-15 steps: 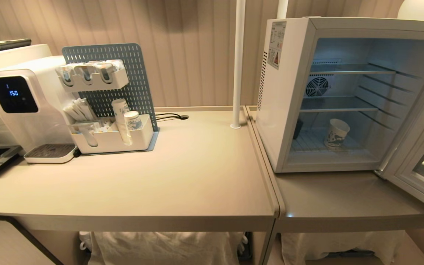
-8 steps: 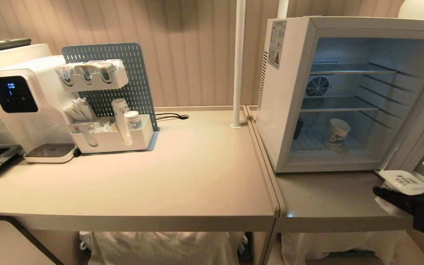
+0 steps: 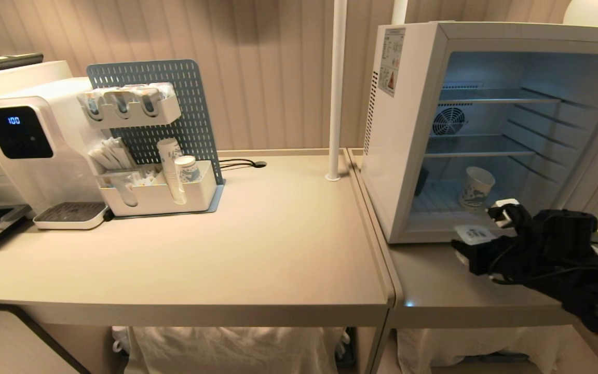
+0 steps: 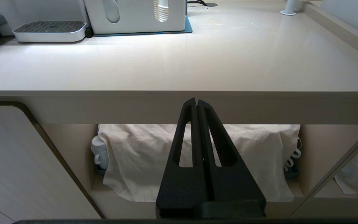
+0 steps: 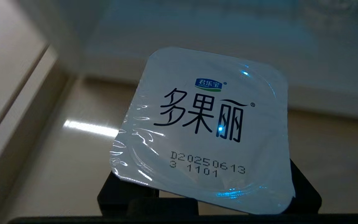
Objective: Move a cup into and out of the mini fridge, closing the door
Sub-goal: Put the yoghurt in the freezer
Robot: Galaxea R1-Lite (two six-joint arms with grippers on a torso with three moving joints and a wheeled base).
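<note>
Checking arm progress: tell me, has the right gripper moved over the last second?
Yes. The right gripper, absent a second ago, has come in from the right toward the mini fridge opening, carrying a foil-lidded pot.

The right arm point(image 3: 563, 259) is matte black and bulky, with a thin black cable looping along its wrist. The left gripper point(image 4: 196, 102) has 2 long black fingers point(image 4: 185, 137), each a tapered triangular frame with a slot-shaped cutout, rising from a wide black base.
</note>
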